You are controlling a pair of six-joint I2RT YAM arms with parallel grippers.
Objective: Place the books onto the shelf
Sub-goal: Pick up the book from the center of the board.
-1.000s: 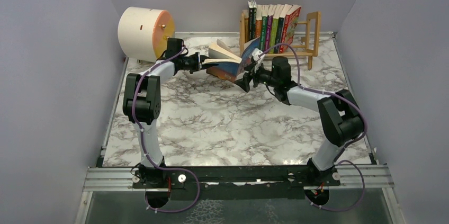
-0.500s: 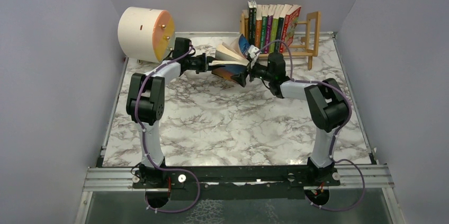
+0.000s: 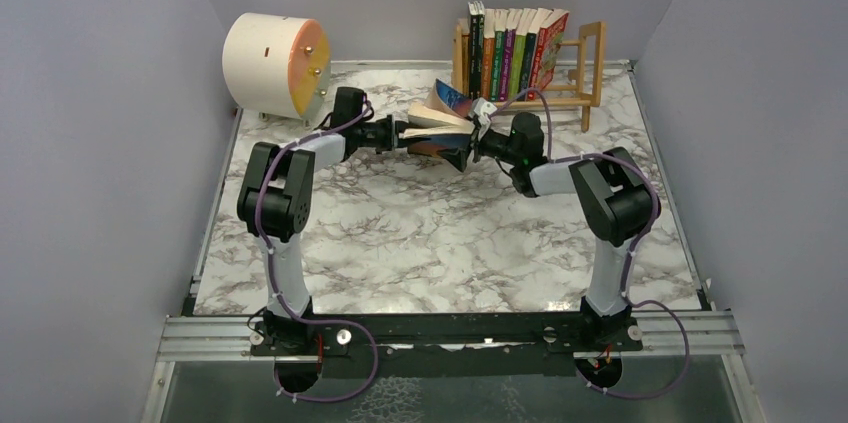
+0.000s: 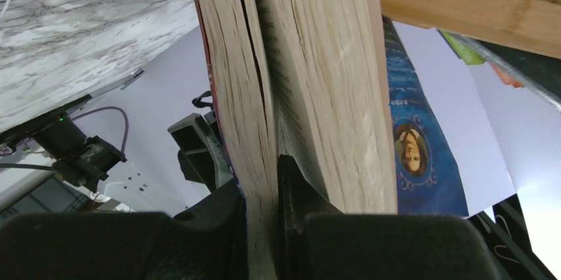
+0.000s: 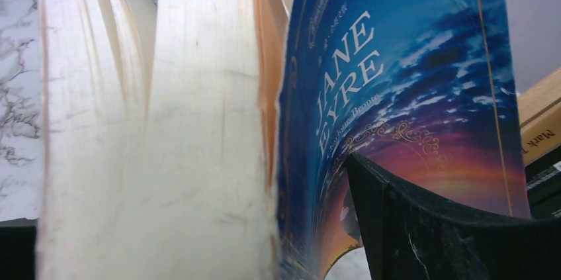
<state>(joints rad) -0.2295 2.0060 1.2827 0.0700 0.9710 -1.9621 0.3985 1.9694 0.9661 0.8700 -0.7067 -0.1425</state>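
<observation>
A blue paperback (image 3: 437,123) hangs open above the table, just in front of the shelf (image 3: 590,58). My left gripper (image 3: 400,133) is shut on it from the left. In the left wrist view one of its fingers (image 4: 286,181) sits between the pages, and the left gripper (image 4: 258,174) pinches a thin wad of pages and the back cover. My right gripper (image 3: 475,140) meets the book from the right, open. It (image 5: 185,194) straddles the page block and the curled blue front cover (image 5: 397,81). Several books (image 3: 510,43) stand upright on the light-wood shelf.
A cream cylinder with an orange face (image 3: 272,65) lies at the back left, close behind my left arm. Grey walls close in the marble table (image 3: 420,243) on three sides. The shelf's right end (image 3: 592,43) holds no books.
My right arm has pushed left onto the book, and the blue front cover is still standing up. My left gripper has carried the book slightly right.
</observation>
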